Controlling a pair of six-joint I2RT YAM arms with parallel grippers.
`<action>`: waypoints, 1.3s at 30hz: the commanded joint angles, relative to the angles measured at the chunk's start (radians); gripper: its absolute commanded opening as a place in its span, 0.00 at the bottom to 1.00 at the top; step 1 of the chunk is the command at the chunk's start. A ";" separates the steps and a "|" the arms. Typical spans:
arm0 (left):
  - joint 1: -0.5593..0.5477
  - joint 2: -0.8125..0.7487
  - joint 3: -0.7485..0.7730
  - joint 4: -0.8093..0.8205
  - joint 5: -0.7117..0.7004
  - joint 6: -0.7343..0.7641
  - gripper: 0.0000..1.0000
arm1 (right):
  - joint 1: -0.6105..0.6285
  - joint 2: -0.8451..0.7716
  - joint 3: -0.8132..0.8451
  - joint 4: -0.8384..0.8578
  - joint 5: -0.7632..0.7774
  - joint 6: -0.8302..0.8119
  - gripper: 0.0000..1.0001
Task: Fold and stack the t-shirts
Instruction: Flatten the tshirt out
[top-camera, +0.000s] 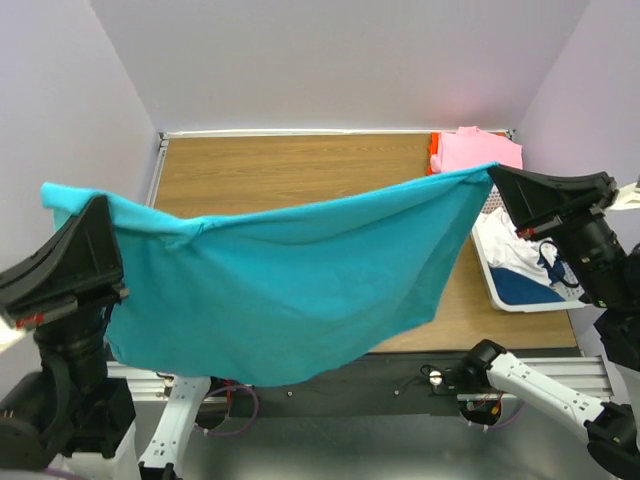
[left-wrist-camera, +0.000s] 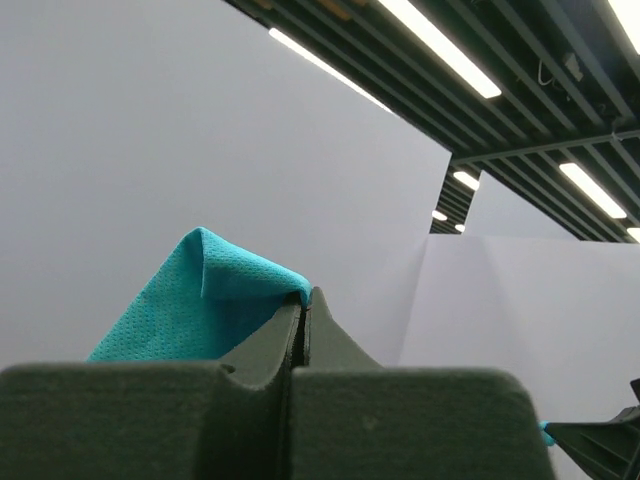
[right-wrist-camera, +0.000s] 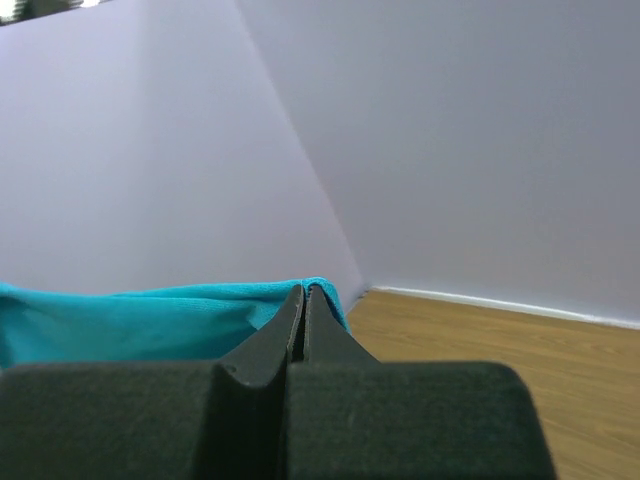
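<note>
A teal short-sleeved cloth t-shirt (top-camera: 290, 290) hangs stretched in the air above the near half of the brown wooden table (top-camera: 300, 165). It is held up by two upper corners and sags in a broad curve between them, and its lower edge droops past the table's near edge. The black left gripper (top-camera: 97, 203) is clamped on the corner above the table's left side, and the black right gripper (top-camera: 493, 172) on the corner above its right side. From overhead the closed fingers are hard to read. The wrist cameras settle it: each pair is pressed tight together with teal cloth caught at the tips. The left wrist view shows a small peak of fabric with a fine mesh weave, set against a pale wall and ceiling light strips, and none of the table. The right wrist view shows the shirt's edge running off to the left, and a strip of the table meeting the wall. Only the overhead camera shows the rest. A pink t-shirt (top-camera: 482, 150) lies at the table's far right corner, with an orange-red one (top-camera: 435, 155) showing at its left edge. A white plastic lattice basket (top-camera: 497, 283) on the table's right side holds white cloth (top-camera: 515, 255) and dark blue cloth (top-camera: 530, 286).
</note>
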 joint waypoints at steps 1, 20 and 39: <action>0.008 0.139 -0.067 0.012 0.001 0.015 0.00 | -0.002 0.073 -0.040 -0.025 0.280 -0.052 0.01; 0.004 1.300 -0.072 -0.038 -0.148 0.122 0.98 | -0.364 1.101 -0.057 0.070 0.150 0.033 1.00; -0.065 1.132 -0.343 -0.038 -0.094 0.106 0.98 | -0.363 0.889 -0.377 0.104 -0.066 -0.002 1.00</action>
